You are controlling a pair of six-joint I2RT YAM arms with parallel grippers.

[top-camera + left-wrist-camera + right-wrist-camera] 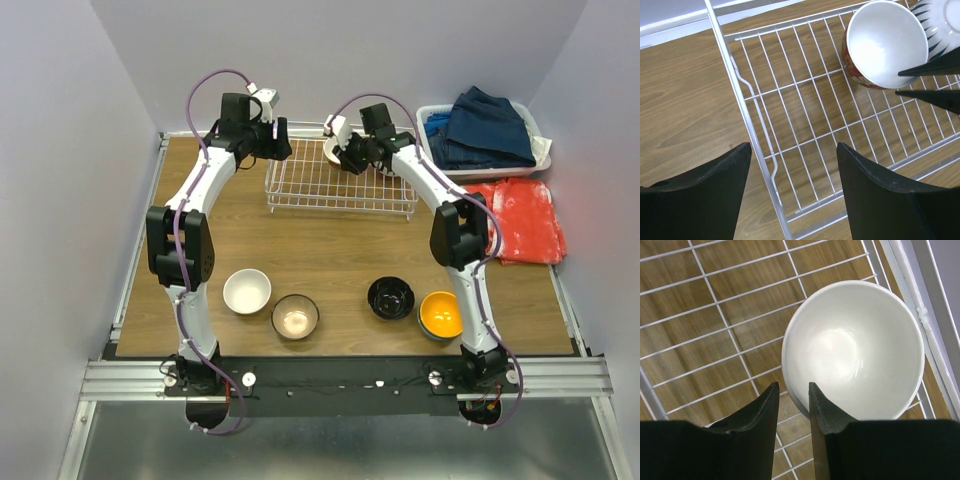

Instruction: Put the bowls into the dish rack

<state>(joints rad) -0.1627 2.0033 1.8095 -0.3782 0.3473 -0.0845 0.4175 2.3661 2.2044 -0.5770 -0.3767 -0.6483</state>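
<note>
Grey walls close round a wooden table (330,250), with the white wire dish rack (300,188) lying on its far half. Both arms reach out to the rack.

The left gripper (792,150) hangs over the rack's left edge. Its jaws stand wide apart with nothing held between them. Only the rack's side and floor wires, with wood beneath, show below the gap.

The right gripper (793,390) is down at the rack's far side, over a cream bowl with red outside (885,42). This bowl is inside the rack, close against the raised far rim, and in the left wrist view it looks tipped rather than flat. The right jaws are drawn narrow and straddle the bowl's near rim, one fingertip over the white inside and the other just outside the wall. I cannot tell whether they actually press on the rim or only stand around it.

Four more bowls sit in a row near the arm bases, well apart from the rack: a white bowl (247,291), a brown-rimmed bowl (295,316), a black bowl (391,298) and an orange bowl (440,314).

A white basket (540,145) of blue clothes (485,125) stands at the far right, with a red cloth (525,220) just beside it.
</note>
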